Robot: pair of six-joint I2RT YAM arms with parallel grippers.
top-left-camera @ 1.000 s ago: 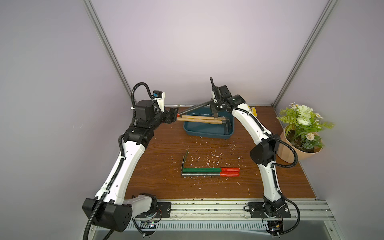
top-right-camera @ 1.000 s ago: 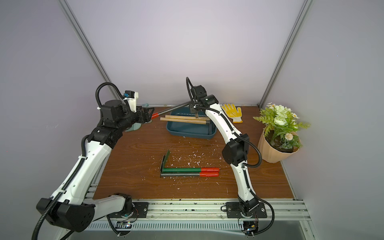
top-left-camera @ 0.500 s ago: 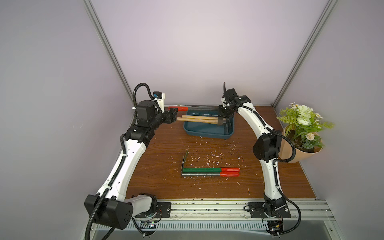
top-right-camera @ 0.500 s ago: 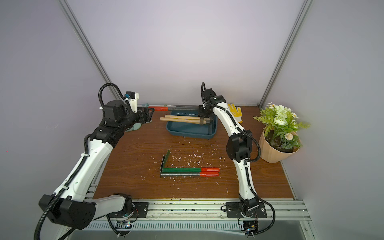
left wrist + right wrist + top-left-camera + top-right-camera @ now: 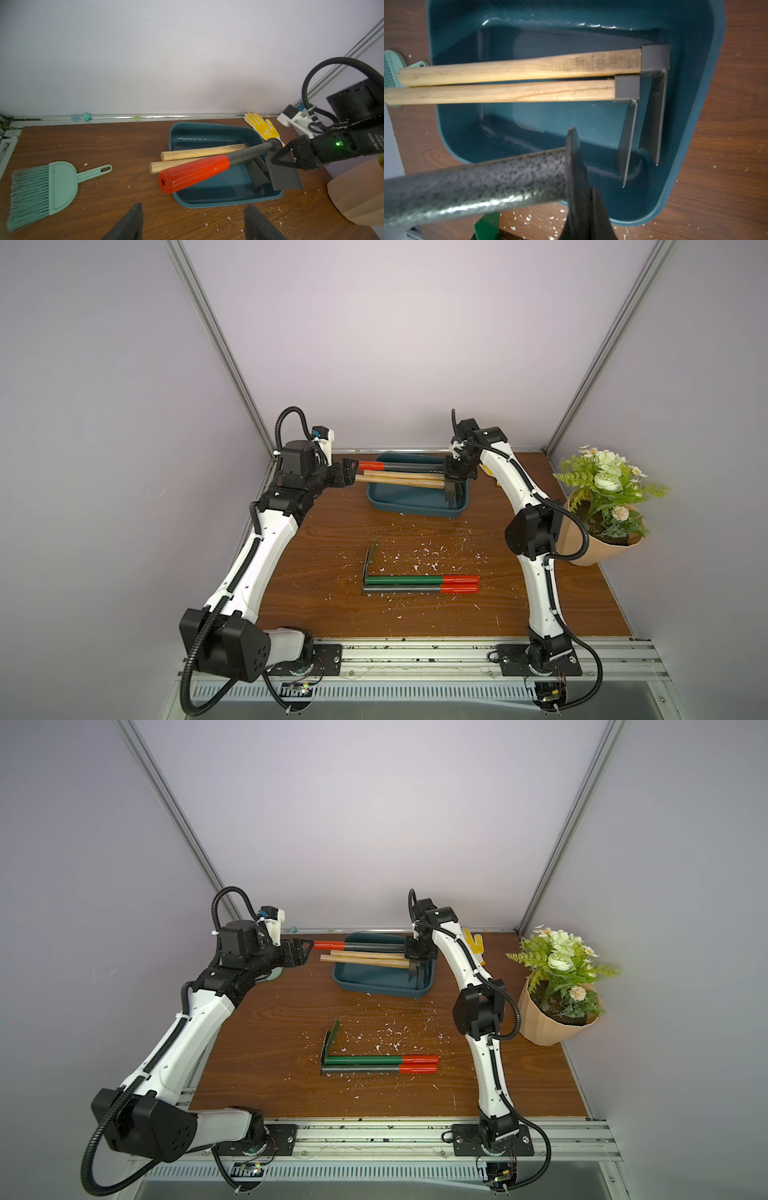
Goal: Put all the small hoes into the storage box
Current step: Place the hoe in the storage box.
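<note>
Near part of tabletop (image 5: 316,605): two red-gripped tools (image 5: 419,585) side by side, white flecks scattered around. Beyond: storage box (image 5: 415,504), two wooden-handled hoes (image 5: 399,480) lying in it, handles overhanging rim toward left arm. Over box: small hoe (image 5: 409,467) held level, blade pointing down at end nearer right arm; right pincer (image 5: 454,477) pressed together on its head. Opposite: left pincer (image 5: 352,470) spread, just off red grip end, not touching. Right of box: yellow glove (image 5: 261,126).
</note>
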